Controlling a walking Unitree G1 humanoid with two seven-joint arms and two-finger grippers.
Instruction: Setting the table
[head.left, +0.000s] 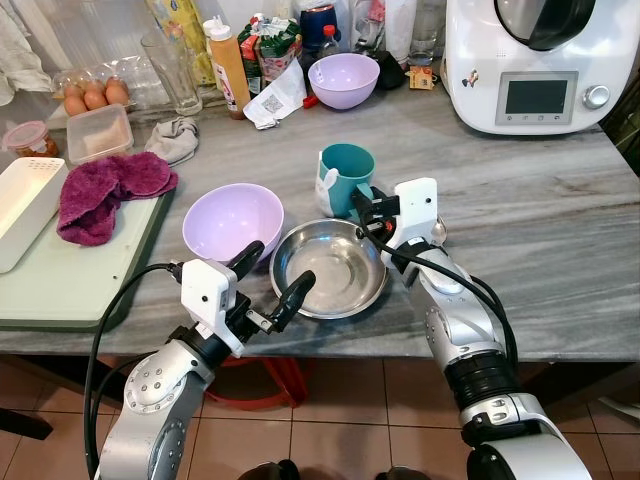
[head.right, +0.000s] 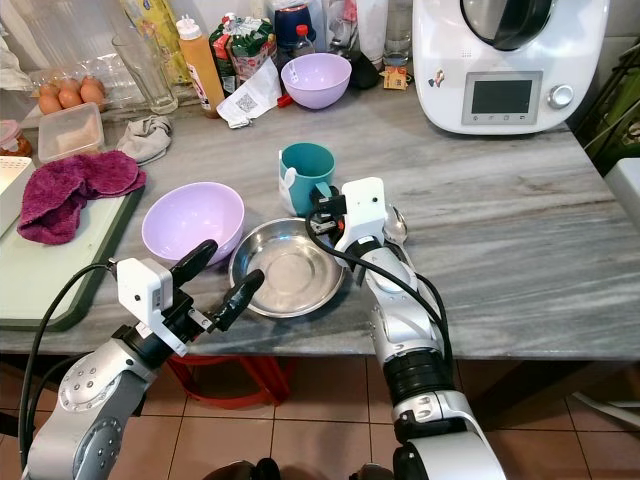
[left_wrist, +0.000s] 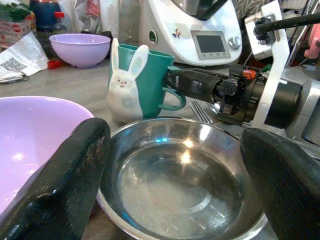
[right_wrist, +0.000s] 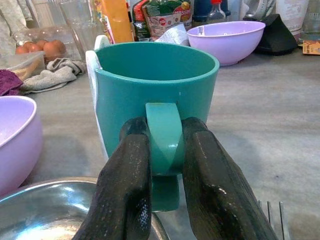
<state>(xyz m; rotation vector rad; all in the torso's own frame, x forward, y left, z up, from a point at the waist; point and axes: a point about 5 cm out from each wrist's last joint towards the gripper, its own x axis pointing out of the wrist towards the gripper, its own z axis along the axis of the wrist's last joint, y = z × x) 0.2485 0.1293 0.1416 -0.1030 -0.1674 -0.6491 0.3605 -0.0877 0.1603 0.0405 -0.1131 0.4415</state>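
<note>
Handle of the teal mug (right_wrist: 155, 112) is pinched between the closed jaws of the right gripper (right_wrist: 165, 165), just behind the steel bowl (head.left: 330, 268) on the table (head.left: 540, 220); a straight lift is advised. Left gripper (head.left: 272, 275) is held open

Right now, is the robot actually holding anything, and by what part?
Yes: the right gripper pinches the teal mug by its handle. The left gripper is open near the steel bowl, holding nothing.

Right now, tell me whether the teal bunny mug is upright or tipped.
Upright. The teal bunny mug stands on the grey marble counter, mouth up, its handle pinched by the right gripper.
</note>
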